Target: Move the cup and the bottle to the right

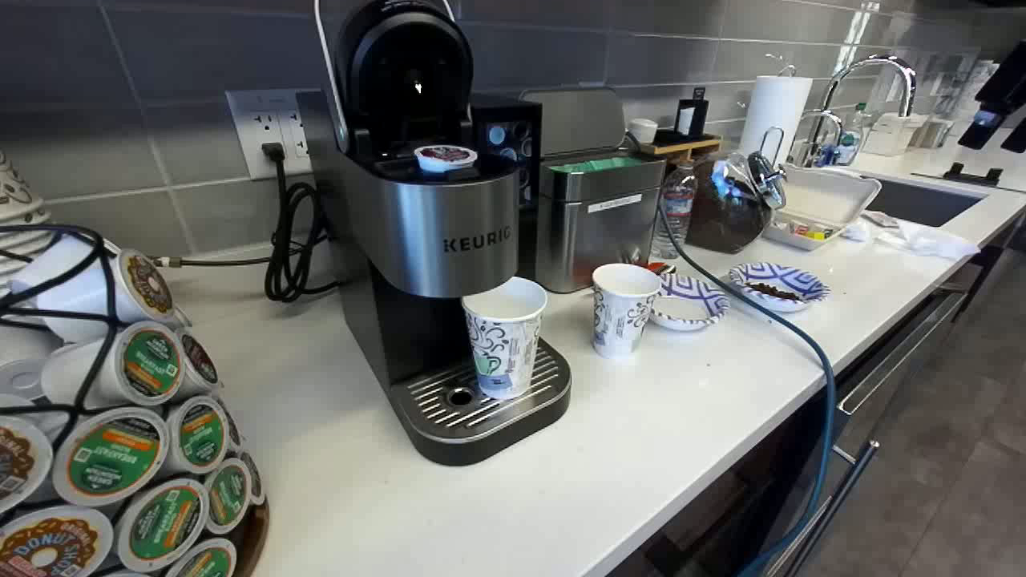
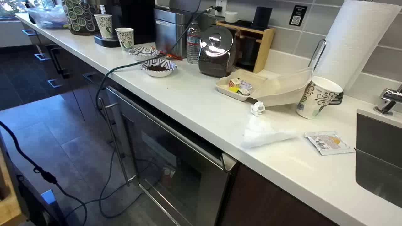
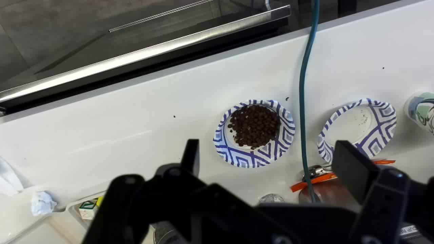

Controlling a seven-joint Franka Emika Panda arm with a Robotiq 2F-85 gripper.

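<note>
The cup (image 1: 624,311), white paper with a swirly blue-grey pattern, stands upright on the counter between the coffee machine and the bowls; it also shows in an exterior view (image 2: 125,39) and, cut off, at the wrist view's right edge (image 3: 422,110). The clear bottle (image 1: 679,204) stands upright between the steel bin and the dark jar; it shows in an exterior view (image 2: 193,44), and partly in the wrist view (image 3: 271,198), mostly hidden behind the gripper. My gripper (image 3: 268,142) is open and empty, high above the counter near the bean bowl. Dark fingers (image 1: 996,138) show at an exterior view's upper right edge.
A taller-looking cup (image 1: 509,344) stands on the coffee machine's tray. Two shallow patterned bowls (image 3: 254,159) (image 3: 381,132) lie on the counter, one with beans. A blue-green cable (image 3: 303,88) passes between them. A takeout box (image 2: 232,92), another cup (image 2: 317,99) and a sink (image 2: 373,150) stand farther along.
</note>
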